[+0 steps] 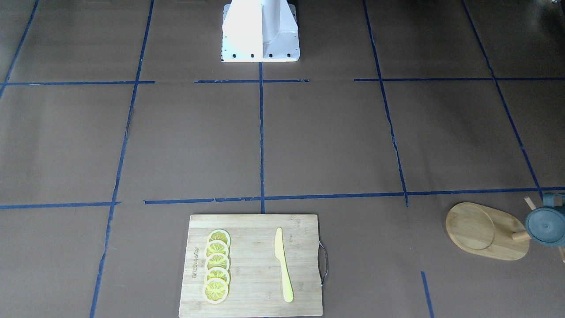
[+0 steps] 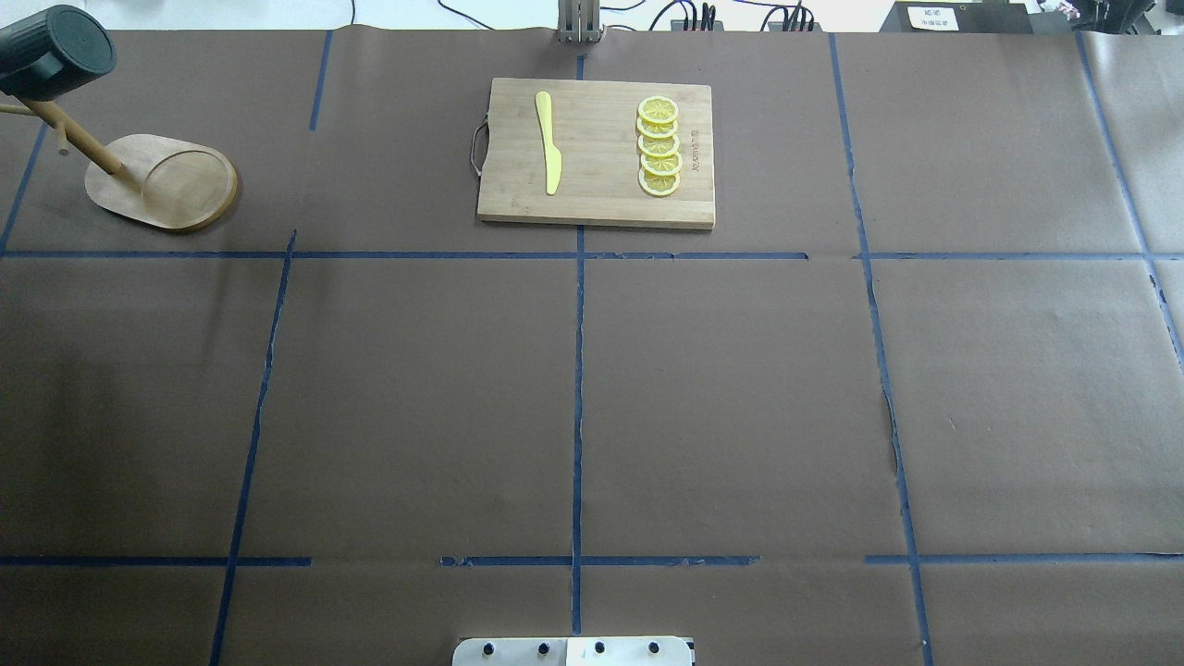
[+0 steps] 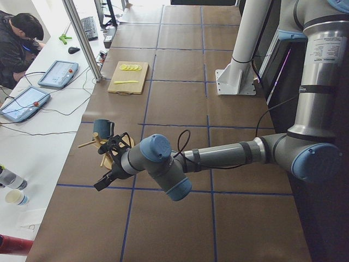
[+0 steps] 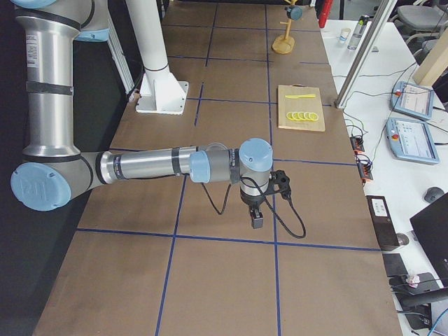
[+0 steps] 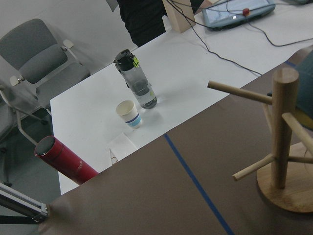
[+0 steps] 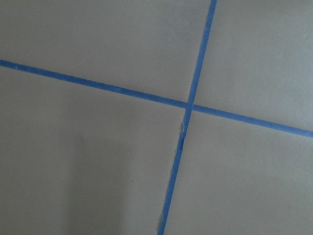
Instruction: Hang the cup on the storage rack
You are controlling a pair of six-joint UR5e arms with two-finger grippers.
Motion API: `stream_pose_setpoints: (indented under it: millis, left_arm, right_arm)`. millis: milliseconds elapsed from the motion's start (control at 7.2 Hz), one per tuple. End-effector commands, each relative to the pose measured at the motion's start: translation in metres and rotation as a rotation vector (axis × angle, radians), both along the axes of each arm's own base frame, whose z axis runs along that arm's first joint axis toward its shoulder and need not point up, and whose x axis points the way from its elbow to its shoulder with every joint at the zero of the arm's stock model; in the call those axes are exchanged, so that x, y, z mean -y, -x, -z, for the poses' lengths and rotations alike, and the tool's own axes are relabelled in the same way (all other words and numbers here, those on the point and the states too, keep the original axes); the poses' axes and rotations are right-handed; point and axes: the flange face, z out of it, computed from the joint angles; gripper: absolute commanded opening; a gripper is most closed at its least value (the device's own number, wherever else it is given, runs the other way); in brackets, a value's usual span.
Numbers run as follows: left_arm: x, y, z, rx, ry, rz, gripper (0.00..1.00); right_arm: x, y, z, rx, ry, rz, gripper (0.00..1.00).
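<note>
Cup (image 2: 55, 51) hangs high on a peg of the rack (image 2: 157, 199), far-left corner of the table. It is tilted, bottom twd the front cam, clear of the rack's base. Handle side can't be made out.

Left gripper (image 3: 101, 184) is just beside the rack on its near side, higher than the cup and apart from it. It shows only in the side view, so can't tell if the jaws are spread or closed. Right gripper (image 4: 257, 220) hovers over bare table near the middle, well apart from rack & cup; its state can't be told either.

Judgement: hang looks done. Left arm is nearer by far, so any fix or pull-back is its job.
</note>
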Motion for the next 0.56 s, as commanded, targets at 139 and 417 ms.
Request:
stream_pose_setpoints:
  millis: [139,417]
  left_arm:
    - [-0.002,-0.001,0.002,-0.028,0.484,-0.05,1.0]
    - [-0.025,-0.017,0.037,-0.26,0.719,-0.05,1.0]
  right_arm:
    - [0.0,0.0,-0.001,0.0,0.0,0.001,1.0]
    - [-0.001,0.0,-0.001,0.002,0.003,0.0,1.0]
